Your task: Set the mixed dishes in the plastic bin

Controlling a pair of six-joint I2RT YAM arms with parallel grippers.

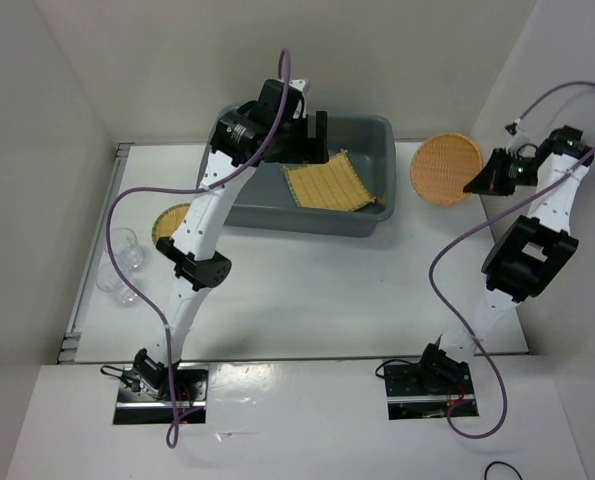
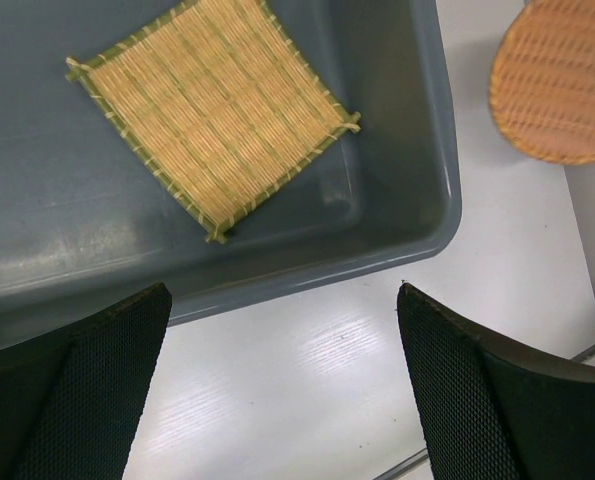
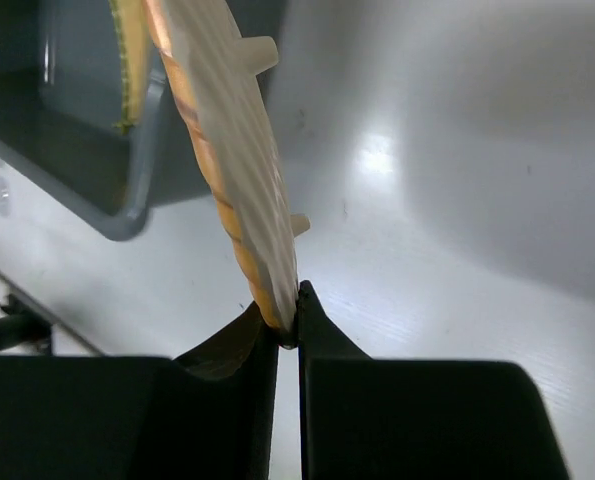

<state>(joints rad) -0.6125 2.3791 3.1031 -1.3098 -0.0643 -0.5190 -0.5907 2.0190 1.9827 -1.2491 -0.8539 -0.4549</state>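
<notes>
Reflecting glare, white table (image 1: 307, 290) sits between white walls (image 1: 37, 150); right gripper (image 3: 297, 300) pinches orange mat (image 1: 443, 168), left gripper (image 2: 283, 290) gapes empty.

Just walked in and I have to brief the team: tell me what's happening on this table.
Two arms are loading dishes into the grey bin. The square yellow mat already lies inside it, with the left pincer open and empty above. The right pincer is shut on the rim of the orange round mat, just right of the bin. The yellow round mat and two clear cups sit at left.
</notes>
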